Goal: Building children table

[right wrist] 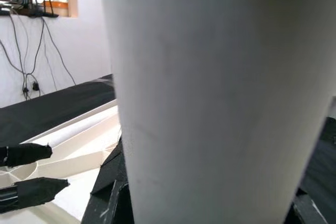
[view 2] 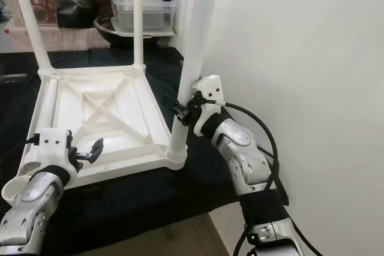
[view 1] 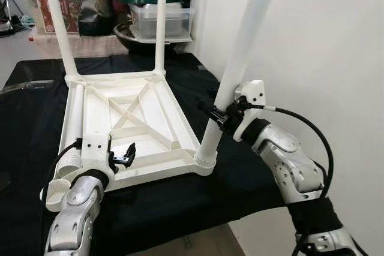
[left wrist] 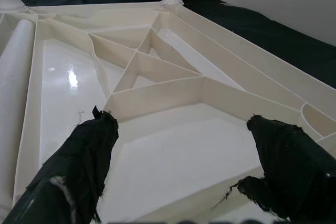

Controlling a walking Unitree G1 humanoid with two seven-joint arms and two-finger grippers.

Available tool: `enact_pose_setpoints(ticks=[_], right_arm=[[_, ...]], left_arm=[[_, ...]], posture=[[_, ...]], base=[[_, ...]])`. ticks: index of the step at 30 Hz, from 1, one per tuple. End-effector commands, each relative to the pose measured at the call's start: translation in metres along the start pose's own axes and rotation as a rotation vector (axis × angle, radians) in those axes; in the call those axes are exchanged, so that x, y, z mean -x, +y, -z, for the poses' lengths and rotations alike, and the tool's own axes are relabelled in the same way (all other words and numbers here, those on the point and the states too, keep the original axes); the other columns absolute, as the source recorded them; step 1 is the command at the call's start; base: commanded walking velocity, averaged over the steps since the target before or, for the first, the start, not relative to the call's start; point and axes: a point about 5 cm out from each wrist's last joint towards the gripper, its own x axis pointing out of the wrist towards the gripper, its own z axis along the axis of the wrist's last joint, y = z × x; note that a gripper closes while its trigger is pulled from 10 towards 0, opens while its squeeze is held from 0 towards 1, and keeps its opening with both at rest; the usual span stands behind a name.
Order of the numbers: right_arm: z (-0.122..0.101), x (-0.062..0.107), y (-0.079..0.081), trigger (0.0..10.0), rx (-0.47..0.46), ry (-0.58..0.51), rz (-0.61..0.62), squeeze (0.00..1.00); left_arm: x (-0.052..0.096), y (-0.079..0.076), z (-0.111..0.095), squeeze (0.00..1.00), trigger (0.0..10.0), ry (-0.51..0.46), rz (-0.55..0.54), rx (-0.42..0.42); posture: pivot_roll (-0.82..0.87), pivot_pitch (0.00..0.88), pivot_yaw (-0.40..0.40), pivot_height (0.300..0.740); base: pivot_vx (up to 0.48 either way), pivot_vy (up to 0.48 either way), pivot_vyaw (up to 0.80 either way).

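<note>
The white tabletop [view 1: 144,130] lies upside down on the black cloth [view 1: 240,172], its ribbed underside up and its long axis running away from the robot toward the storage boxes [view 1: 159,19], two far legs [view 1: 60,22] upright. The right gripper [view 1: 221,114] is clamped around the near-right leg [view 1: 240,64], which stands tilted in its corner socket. The left gripper [view 1: 123,154] hovers with fingers spread wide over the near edge, beside a loose leg [view 1: 75,124] lying lengthwise inside.

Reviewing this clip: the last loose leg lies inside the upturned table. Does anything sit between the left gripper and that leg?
Nothing visible does. The left gripper is open over the near edge of the upturned table top, and the loose leg lies along the tray's left side, just beside it. The right gripper is shut on the near right leg, away from that path.
</note>
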Motion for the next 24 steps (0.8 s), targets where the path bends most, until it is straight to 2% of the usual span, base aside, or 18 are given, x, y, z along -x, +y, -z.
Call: enact_pose_setpoints(ticks=[1, 4, 9, 14, 16, 17, 18, 19, 20, 21, 24], right_arm=[[0.045, 0.005, 0.018, 10.0, -0.11, 0.168, -0.08, 0.0], [0.041, 0.01, 0.022, 10.0, -0.111, 0.139, -0.165, 0.0], [0.041, 0.011, 0.02, 10.0, -0.096, 0.15, -0.213, 0.0], [0.048, 0.004, 0.011, 10.0, -0.096, 0.198, -0.101, 0.0], [0.057, 0.0, 0.001, 10.0, -0.121, 0.265, 0.072, 0.0], [0.057, 0.0, 0.001, 10.0, -0.121, 0.265, 0.072, 0.0], [0.064, 0.001, -0.009, 10.0, -0.195, 0.291, 0.255, 0.0], [0.071, 0.005, -0.015, 10.0, -0.262, 0.315, 0.384, 0.0], [0.071, 0.005, -0.015, 10.0, -0.262, 0.315, 0.384, 0.0], [0.077, 0.009, -0.018, 10.0, -0.309, 0.339, 0.467, 0.0], [0.09, 0.025, -0.022, 10.0, -0.29, 0.372, 0.641, 0.0]], left_arm=[[0.002, 0.0, 0.0, 0.0, 10.0, 0.0, -0.004, 0.006], [0.002, 0.0, 0.001, 0.0, 10.0, 0.003, -0.001, 0.008], [0.002, 0.0, 0.001, 0.0, 10.0, 0.004, 0.002, 0.009], [0.002, -0.001, 0.002, 0.0, 10.0, 0.005, -0.001, 0.009], [0.003, -0.001, 0.002, 0.0, 10.0, 0.005, -0.005, 0.009], [0.003, -0.001, 0.002, 0.0, 10.0, 0.005, -0.005, 0.009], [0.004, 0.0, 0.002, 0.0, 10.0, 0.006, -0.008, 0.008], [0.005, 0.0, 0.002, 0.0, 10.0, 0.006, -0.01, 0.007], [0.005, 0.0, 0.002, 0.0, 10.0, 0.006, -0.01, 0.007], [0.005, 0.0, 0.003, 0.0, 10.0, 0.006, -0.012, 0.006], [0.006, 0.001, 0.002, 0.0, 10.0, 0.008, -0.011, 0.004]], posture=[[0.08, 0.0, -0.121, 0.74], [0.09, 0.0, -0.122, 0.74], [0.08, 0.0, -0.12, 0.74], [0.09, 0.0, -0.131, 0.74], [0.09, 0.0, -0.135, 0.74], [0.09, 0.0, -0.135, 0.74], [0.1, 0.0, -0.138, 0.74], [0.1, 0.0, -0.137, 0.74], [0.1, 0.0, -0.137, 0.74], [0.1, 0.0, -0.137, 0.74], [0.09, 0.0, -0.122, 0.74]], base=[[0.0, 0.0, 0.0], [0.0, 0.0, 0.0], [0.0, 0.0, 0.0], [0.0, 0.0, 0.0], [0.0, 0.0, 0.0], [0.0, 0.0, 0.0], [0.0, 0.0, 0.0], [0.0, 0.0, 0.0], [0.0, 0.0, 0.0], [0.0, 0.0, 0.0], [0.0, 0.0, 0.0]])
